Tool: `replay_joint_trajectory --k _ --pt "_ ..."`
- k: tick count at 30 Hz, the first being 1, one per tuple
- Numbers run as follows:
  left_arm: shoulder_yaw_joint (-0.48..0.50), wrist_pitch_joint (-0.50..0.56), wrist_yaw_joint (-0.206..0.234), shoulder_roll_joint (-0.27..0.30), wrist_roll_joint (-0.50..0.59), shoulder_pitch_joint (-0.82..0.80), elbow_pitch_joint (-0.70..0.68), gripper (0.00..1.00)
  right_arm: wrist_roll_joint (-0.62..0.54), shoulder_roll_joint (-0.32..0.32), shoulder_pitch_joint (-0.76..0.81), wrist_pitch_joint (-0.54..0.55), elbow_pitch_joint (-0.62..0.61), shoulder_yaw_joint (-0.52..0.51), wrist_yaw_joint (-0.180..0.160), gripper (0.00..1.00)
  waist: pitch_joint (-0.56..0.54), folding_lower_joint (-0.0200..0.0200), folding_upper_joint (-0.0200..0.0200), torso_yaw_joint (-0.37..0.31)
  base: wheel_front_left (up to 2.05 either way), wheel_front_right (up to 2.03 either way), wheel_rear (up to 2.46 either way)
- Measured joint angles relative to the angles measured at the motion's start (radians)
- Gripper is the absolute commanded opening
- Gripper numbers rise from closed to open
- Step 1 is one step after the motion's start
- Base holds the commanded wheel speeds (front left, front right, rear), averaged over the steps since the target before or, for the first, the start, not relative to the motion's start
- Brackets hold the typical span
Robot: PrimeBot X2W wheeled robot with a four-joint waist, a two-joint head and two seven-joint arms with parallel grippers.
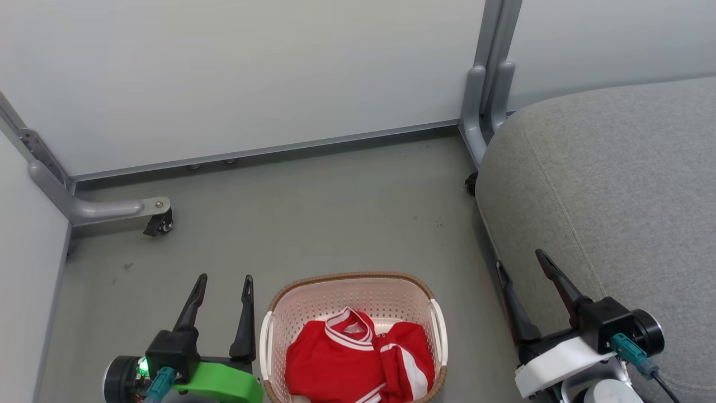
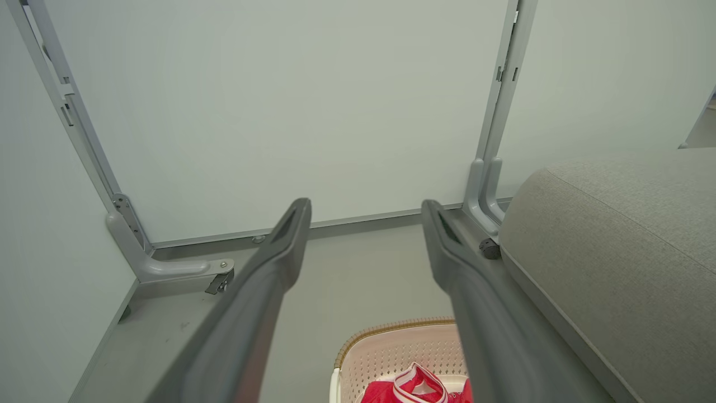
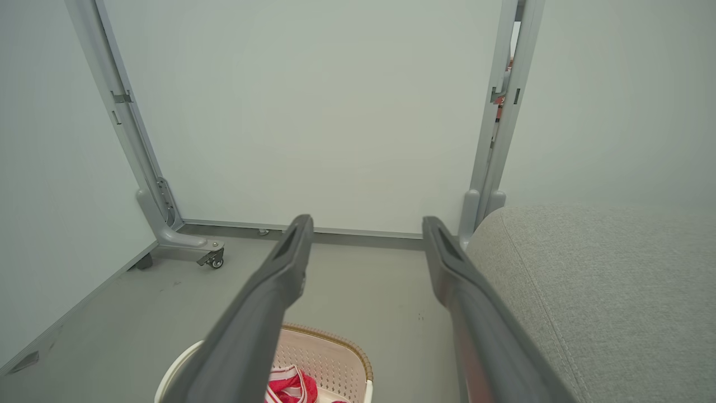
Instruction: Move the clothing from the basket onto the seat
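the red clothing (image 1: 358, 358) lies in the basket (image 1: 358, 296) on the floor (image 1: 335, 212), just beside the grey seat (image 1: 615, 196), while the left gripper (image 1: 225, 276) and the right gripper (image 1: 519, 257) hang on either side, fingers apart and empty, probably ready to reach in.

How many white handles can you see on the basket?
2: one handle on the basket's left wall, one on its right wall. The near end is cut off, so more may be hidden.
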Motion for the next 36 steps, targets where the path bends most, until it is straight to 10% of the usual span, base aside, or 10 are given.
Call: replay_joint_trajectory --k 16,36 --pt "-0.008 0.000 0.013 0.000 -0.010 -0.022 0.012 1.00 0.003 0.000 -0.022 0.000 -0.015 -0.004 0.000 1.00 0.070 0.0000 0.0000 -0.009 0.00 0.00 0.00" --pt "-0.134 0.000 -0.020 0.000 0.011 -0.342 0.149 1.00 -0.025 -0.013 -0.255 -0.002 -0.090 -0.056 0.000 1.00 0.469 0.0001 0.0000 -0.011 0.00 0.00 0.00"
